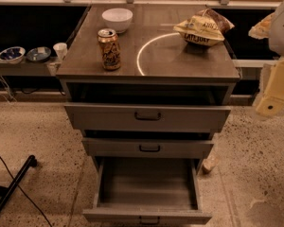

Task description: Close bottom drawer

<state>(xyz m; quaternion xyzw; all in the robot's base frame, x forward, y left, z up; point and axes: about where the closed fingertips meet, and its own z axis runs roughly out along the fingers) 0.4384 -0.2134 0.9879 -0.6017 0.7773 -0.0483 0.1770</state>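
My gripper [273, 96] hangs at the right edge beside the grey-brown desk [180, 60], open or closed I cannot tell, and the grey-brown bottom drawer [146, 215] stands pulled far out, low and left of it.

1. Warm, dim amber light all over; the speckled floor [33, 131] goes yellowish.
2. A bright curved arc of glare [149, 48] sweeps across the cabinet top [180, 65].
3. Deep shadow fills the gaps above the upper drawers.
4. The bottom drawer [146, 216], pulled out, is murky inside.
5. The gripper [270, 107], at the right edge beside the cabinet, glows pale cream.
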